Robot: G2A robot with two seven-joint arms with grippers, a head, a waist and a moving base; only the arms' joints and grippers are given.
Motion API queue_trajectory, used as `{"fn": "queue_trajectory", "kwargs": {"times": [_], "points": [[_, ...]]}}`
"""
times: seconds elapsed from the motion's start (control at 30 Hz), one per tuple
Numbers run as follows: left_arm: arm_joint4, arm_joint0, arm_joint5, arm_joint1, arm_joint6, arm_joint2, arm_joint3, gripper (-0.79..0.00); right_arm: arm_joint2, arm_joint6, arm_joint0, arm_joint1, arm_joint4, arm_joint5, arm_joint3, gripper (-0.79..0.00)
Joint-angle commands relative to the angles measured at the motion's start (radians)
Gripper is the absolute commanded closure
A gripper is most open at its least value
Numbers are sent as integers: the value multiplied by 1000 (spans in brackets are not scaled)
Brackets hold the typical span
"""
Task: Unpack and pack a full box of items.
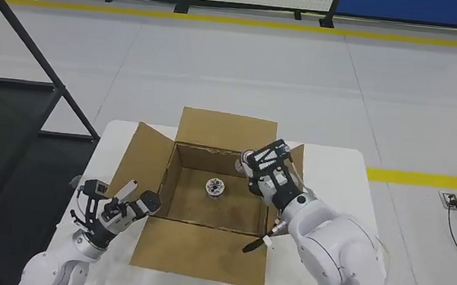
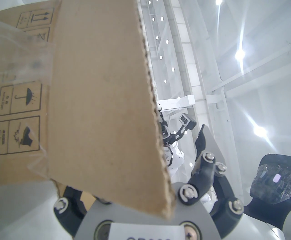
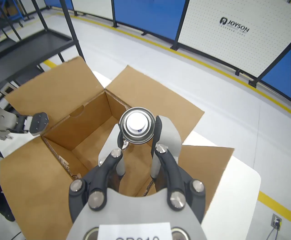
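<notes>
An open cardboard box [image 1: 213, 129] stands on the white table with its flaps spread. My right gripper [image 1: 253, 165] hovers over the box's right wall, shut on an upright metal spray can [image 3: 137, 127] with a white cap; the can [image 1: 248, 156] is clear of the box floor. A second can [image 1: 215, 188] stands on the bottom of the box. My left gripper [image 1: 145, 203] is at the left flap's front corner, open. That flap [image 2: 97, 91] crosses in front of it and hides one finger, while the other finger [image 2: 203, 145] stands apart from the cardboard edge.
The table [image 1: 333, 164] shows bare strips to the right and left of the box. A small dark part of my right arm shows by the front flap's right corner. A black metal rack [image 1: 9, 123] stands to the left of the table.
</notes>
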Motion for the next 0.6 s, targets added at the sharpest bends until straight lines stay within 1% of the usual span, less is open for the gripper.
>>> {"fn": "queue_trajectory", "kwargs": {"times": [0.0, 0.27, 0.37, 0.4, 0.47, 0.57], "points": [[1, 1, 2, 0, -1, -1, -2, -785, -16, 25, 11, -2, 0, -10, 27, 0], [12, 5, 13, 1, 0, -1, -13, -785, -94, 93, 66, -14, -5, -54, 171, 0], [15, 7, 16, 0, 4, 1, -18, -785, -132, 93, 97, -23, -40, -40, 236, 0], [16, 8, 16, 0, 4, 1, -19, -785, -145, 80, 105, -26, -70, -19, 259, 0], [16, 11, 15, 0, 8, 2, -21, -785, -173, 71, 120, -34, -69, -20, 303, 0], [19, 15, 14, 0, 10, 1, -24, -785, -199, 63, 150, -45, -87, 6, 369, 0]]}}
